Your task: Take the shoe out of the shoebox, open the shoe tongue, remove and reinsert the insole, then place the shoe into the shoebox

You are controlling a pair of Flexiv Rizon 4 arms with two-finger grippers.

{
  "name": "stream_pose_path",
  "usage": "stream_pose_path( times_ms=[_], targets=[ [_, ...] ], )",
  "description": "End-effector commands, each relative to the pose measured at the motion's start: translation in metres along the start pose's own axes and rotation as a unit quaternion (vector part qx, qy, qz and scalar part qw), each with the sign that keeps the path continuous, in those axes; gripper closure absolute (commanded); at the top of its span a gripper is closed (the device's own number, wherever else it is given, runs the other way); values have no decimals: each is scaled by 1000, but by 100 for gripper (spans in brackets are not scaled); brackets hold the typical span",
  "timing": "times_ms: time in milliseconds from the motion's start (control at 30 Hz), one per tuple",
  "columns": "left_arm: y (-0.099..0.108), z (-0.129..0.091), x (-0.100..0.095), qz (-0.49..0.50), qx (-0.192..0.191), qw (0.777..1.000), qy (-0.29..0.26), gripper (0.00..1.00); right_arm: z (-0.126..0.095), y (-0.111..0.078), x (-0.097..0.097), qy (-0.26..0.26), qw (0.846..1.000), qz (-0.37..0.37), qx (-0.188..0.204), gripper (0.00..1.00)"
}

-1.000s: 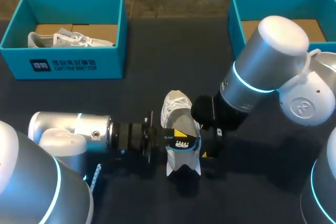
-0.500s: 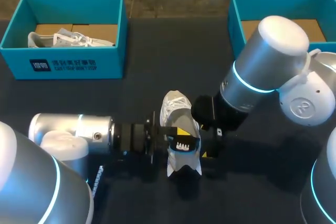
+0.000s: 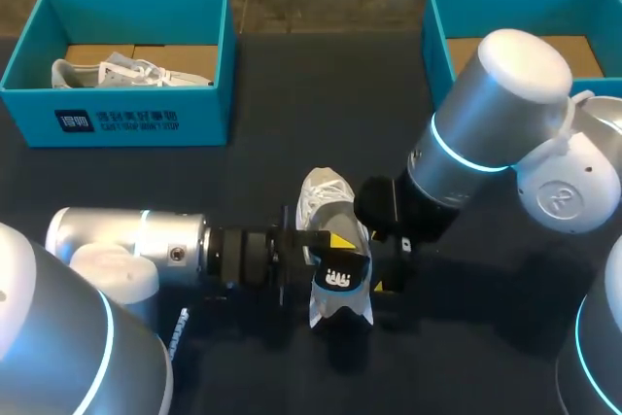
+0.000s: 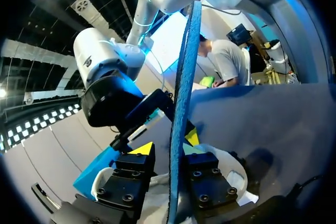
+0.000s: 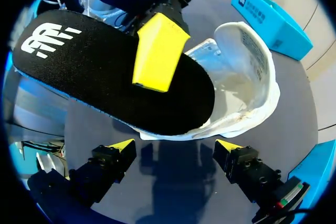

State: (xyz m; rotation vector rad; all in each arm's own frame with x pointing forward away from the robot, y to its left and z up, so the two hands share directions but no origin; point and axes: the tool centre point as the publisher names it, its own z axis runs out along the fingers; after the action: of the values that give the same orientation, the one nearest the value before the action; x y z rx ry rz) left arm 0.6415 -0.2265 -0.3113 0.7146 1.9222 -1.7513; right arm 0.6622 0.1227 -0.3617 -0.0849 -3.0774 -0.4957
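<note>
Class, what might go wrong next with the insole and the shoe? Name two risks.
1. The left gripper is parted around the long insole; it may twist or slip.
2. The right gripper is open, not gripping the shoe, which may slide when the insole pushes in.

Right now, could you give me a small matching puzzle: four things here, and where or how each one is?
1. black insole
2. shoe between the arms
3. second shoe
4. right fingers

A. inside the left blue box
B. open, gripping nothing
C. between the left fingers
D. lying on the dark table

Pairs: 1-C, 2-D, 3-A, 4-B.
</note>
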Motion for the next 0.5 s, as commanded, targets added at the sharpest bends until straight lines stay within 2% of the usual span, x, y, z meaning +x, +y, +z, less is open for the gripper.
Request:
stream_pose_path(
  times_ms=[33,67,500],
  targets=[
    [-6,1,3,17,-9,1000,-3,73,1,0,1,-1,1000,0,0,0],
    [-6,2,5,25,-7,1000,-4,100,1,0,1,-1,1000,0,0,0],
    [26,9,5,53,-19,998,0,100,1,0,1,-1,1000,0,0,0]
  ],
)
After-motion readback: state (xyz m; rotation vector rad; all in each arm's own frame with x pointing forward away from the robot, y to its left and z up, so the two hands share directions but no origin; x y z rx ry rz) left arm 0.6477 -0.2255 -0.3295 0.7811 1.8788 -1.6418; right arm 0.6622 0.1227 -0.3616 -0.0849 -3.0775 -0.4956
